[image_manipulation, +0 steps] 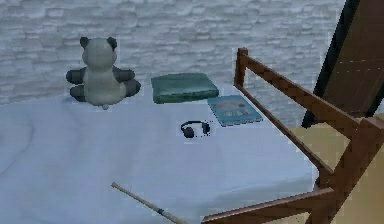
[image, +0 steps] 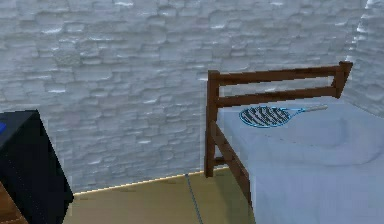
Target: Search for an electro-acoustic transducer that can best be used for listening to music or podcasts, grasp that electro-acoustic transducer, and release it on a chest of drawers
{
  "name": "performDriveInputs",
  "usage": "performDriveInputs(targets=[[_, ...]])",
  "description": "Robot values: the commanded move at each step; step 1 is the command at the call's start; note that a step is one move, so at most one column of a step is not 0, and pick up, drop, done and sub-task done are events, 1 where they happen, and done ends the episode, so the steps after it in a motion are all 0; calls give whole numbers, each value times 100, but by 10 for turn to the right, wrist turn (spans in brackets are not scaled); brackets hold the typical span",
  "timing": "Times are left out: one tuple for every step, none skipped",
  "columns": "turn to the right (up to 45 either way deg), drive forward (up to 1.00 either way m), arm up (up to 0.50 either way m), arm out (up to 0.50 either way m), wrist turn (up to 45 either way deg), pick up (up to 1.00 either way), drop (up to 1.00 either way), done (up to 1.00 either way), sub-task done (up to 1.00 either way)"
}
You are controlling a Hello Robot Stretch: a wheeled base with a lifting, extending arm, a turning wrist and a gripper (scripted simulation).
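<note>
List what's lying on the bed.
On the white bed: a panda plush, a flat green cushion, a bluish book, small dark headphones and a thin stick. The forward view adds a racket. Anything beneath the plush or cushion is covered.

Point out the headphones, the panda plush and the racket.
headphones [image_manipulation: 195,123]: arm side view, on the headband.
panda plush [image_manipulation: 100,80]: arm side view, on its white belly.
racket [image: 263,116]: forward view, on the strung head.

You'll see a toy panda [image_manipulation: 101,72], green case [image_manipulation: 184,88] and blue book [image_manipulation: 234,109] on the bed [image_manipulation: 60,160], a racket [image: 266,116] by its wooden headboard [image: 280,75].
</note>
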Motion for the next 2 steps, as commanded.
performDriveInputs(targets=[[0,0,50,0,0,0,0,0,0],[0,0,38,0,0,0,0,0,0]])
